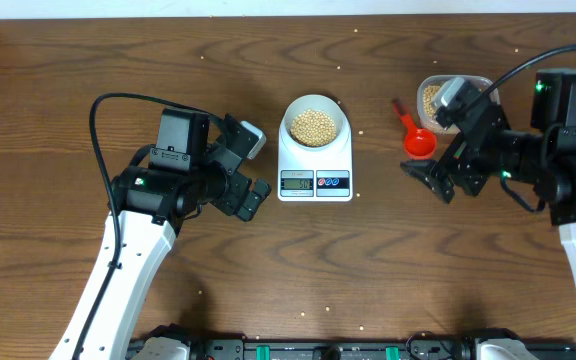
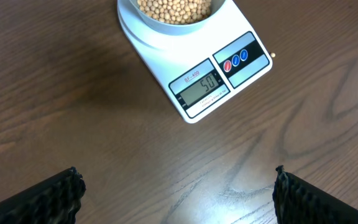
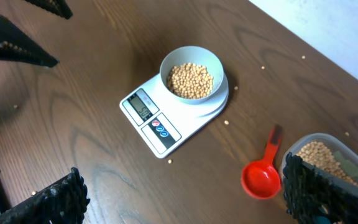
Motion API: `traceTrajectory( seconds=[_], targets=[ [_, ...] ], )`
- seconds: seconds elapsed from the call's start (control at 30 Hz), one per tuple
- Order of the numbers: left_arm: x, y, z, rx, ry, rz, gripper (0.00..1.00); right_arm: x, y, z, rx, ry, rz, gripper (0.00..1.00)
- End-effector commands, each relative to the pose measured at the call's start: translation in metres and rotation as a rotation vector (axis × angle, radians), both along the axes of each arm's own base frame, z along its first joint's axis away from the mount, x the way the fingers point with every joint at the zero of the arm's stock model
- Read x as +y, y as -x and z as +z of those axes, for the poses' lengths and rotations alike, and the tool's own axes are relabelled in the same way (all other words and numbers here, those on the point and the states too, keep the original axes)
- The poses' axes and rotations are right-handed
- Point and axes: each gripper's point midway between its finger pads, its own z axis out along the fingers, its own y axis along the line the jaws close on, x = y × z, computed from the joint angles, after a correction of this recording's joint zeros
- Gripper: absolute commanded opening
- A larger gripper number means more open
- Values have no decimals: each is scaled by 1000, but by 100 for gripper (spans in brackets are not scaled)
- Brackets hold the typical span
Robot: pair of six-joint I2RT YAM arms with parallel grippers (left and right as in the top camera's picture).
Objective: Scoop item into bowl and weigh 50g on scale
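1. Black ridged jaws of the left gripper (image 2: pixel 176 171) and right gripper (image 3: pixel 180 165) gape wide, empty.
2. Dark wood-grain worktop (image 1: pixel 68 80) carries everything.
3. Flat white plastic rectangular scale (image 1: pixel 315 158) lies ahead of both arms, the left nearer, its long axis pointing away. Its display apparently reads fifty.
4. Small round pale bowl (image 1: pixel 315 99) sits on the scale's far end.
5. Smooth tan beans (image 1: pixel 314 124) fill it.

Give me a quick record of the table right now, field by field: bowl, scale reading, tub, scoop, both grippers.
bowl: on the scale, holding beans
display: reads 50
tub: right of the scale, beans inside
scoop: red, lying beside the tub
left gripper: open, empty
right gripper: open, empty
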Motion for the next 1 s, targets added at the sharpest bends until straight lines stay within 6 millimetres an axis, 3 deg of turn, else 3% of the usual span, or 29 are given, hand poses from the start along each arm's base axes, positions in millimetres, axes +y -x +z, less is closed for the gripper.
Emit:
traceTrajectory(
  seconds=[0.0, 0.3, 0.7, 0.97],
  targets=[
    [-3, -1, 10, -27, 11, -20, 99, 0, 8, -6, -16, 6, 9, 99],
    [-3, -1, 10, -27, 11, -20, 99, -3, 36, -45, -208, -4, 1, 99],
    [-3, -1, 10, -27, 11, -20, 99, -11, 87, -86, -472, -121, -112, 99],
    [-3, -1, 10, -27, 11, -20, 99, -30, 89, -101, -552, -222, -297, 99]
  ],
)
